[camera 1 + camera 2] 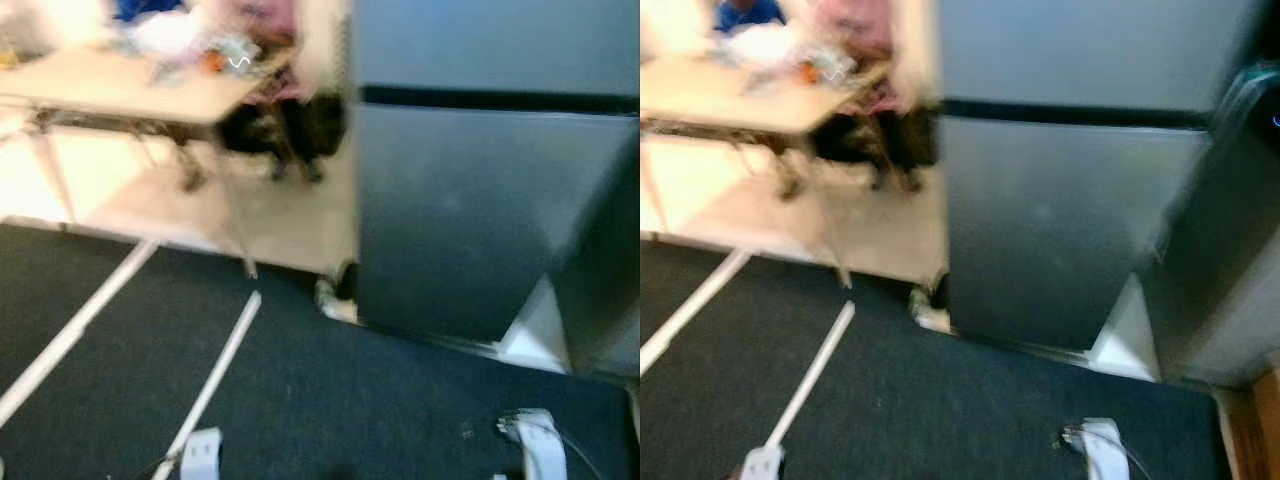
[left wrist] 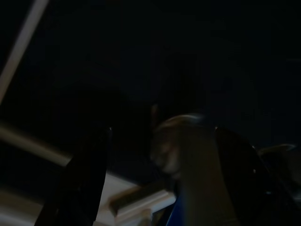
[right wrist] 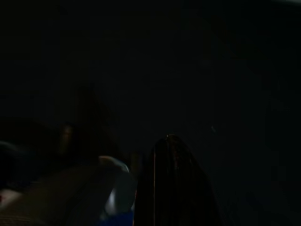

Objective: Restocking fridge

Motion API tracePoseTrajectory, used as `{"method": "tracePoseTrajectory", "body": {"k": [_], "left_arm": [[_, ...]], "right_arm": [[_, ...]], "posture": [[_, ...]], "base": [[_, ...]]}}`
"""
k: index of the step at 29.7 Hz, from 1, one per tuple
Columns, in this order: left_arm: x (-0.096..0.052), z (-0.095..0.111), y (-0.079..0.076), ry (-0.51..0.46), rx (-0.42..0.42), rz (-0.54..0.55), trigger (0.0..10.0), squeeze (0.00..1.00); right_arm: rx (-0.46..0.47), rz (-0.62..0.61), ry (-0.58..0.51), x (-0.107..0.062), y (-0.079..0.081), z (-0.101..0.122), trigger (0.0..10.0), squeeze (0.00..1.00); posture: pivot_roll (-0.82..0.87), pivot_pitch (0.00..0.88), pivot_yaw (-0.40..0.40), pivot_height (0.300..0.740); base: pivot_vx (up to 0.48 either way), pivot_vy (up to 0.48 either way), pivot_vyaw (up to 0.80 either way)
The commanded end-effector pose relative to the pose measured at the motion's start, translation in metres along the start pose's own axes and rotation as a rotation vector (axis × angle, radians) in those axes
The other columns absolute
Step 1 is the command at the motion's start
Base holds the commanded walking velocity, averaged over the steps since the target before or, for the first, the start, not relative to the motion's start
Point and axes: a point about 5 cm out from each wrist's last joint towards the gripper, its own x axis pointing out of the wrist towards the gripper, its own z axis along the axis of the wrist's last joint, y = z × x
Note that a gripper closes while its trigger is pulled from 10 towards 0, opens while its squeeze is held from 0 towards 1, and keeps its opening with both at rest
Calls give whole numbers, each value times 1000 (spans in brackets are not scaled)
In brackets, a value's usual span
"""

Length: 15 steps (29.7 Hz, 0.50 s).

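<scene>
Blurred grey fridge (image 1: 470,200) ahead, doors closed; wrist views dark, hand states unreadable.

Both arms hang low at the robot's sides. The left arm (image 1: 203,452) appears as a pale, blurred segment at the lower edge of the left eye view; the right arm (image 1: 538,442) appears likewise on the opposite side, with a thin cable looped beside it. The left wrist view is very dark: two black fingers (image 2: 80,183) of the left end effector are discernible. In the right wrist view, one dark finger (image 3: 174,183) is discernible. Finger separation on either end effector is indeterminate.
</scene>
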Motion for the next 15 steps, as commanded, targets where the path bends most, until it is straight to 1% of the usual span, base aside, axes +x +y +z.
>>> {"method": "tracePoseTrajectory", "body": {"k": [1, 5, 12, 15], "left_arm": [[-1, -4, 1, 11, -8, 9, 10000, 0], [-2, -9, 0, 21, -14, 5, 10000, 0], [-2, -9, 2, 21, -22, 13, 10000, 0], [-3, -9, 3, 21, -23, 9, 10000, 0]], "right_arm": [[-4, -7, 22, -2, -3, -8, 10000, 0], [-4, -9, 25, -3, -4, -10, 10000, 0], [0, -14, 21, -2, -1, -11, 10000, 0], [3, -32, 25, -2, -1, -11, 10000, 0]], "posture": [[-47, 0, -2, 740], [-49, 0, 2, 740], [-48, 0, 11, 740], [-51, 0, 15, 740]], "base": [[0, 0, 769], [0, 0, 769], [0, 0, 750], [0, 0, 0]]}}
